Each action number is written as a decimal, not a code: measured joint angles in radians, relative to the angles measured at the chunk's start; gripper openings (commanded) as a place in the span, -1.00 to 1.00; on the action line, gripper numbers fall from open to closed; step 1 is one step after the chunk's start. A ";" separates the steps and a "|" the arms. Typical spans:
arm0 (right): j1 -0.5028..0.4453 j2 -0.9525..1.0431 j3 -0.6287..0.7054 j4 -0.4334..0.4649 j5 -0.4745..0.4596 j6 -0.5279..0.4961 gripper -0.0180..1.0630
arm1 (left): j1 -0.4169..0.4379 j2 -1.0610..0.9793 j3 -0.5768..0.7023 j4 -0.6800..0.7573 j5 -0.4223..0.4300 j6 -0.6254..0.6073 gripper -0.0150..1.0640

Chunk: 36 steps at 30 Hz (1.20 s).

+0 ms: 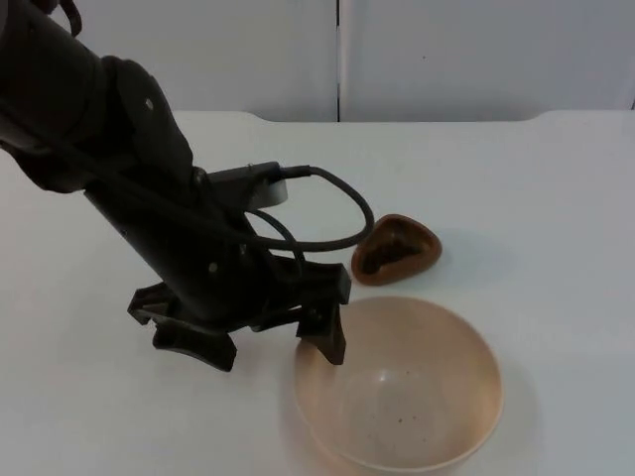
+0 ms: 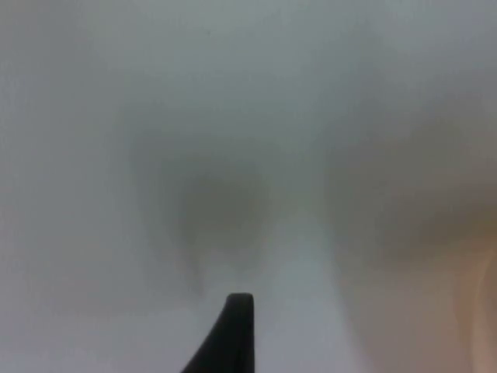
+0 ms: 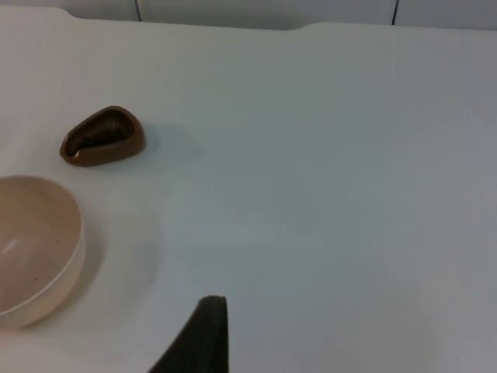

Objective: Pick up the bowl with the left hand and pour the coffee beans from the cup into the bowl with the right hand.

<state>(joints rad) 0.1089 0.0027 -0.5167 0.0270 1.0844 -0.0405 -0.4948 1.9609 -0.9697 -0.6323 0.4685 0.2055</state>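
Reaching down from the far side, the left arm has its left hand (image 1: 260, 347) low over the white counter (image 1: 556, 218), fingers spread apart, one finger tip (image 1: 330, 342) just at the near rim of the bowl (image 1: 402, 387) and the other finger (image 1: 198, 345) out over bare counter on the opposite side. The bowl sits upright just beside that hand; it is a wide, pale peach dish, thin-walled and smooth, so I would expect it to be light, stiff and somewhat slippery. The rim closest to the hand looks like the sensible place to pinch, one finger inside and one outside. A few dark specks lie in its bottom.

Just beyond the bowl, a little past the hand's inner finger, rests the small brown cup (image 1: 397, 249), tipped toward the camera with dark coffee beans (image 1: 387, 250) inside. It looks light and easy to upset.

The right hand waits well apart; I cannot tell its fingers' state.
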 measured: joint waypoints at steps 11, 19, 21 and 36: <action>0.000 0.000 0.000 -0.015 0.000 0.000 0.99 | 0.000 0.011 0.000 0.000 -0.019 0.000 0.18; 0.000 0.000 0.000 -0.018 0.000 0.000 0.99 | 0.000 0.011 0.000 0.000 -0.019 0.000 -0.49; 0.000 0.000 0.000 -0.018 0.000 0.000 0.99 | 0.000 0.011 0.000 0.000 -0.017 0.000 -0.74; 0.000 0.000 0.000 -0.018 0.000 0.000 0.99 | 0.000 -0.029 0.000 0.015 0.015 0.000 -0.98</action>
<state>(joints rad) 0.1089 0.0027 -0.5167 0.0090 1.0844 -0.0405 -0.4948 1.9321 -0.9697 -0.6174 0.4838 0.2055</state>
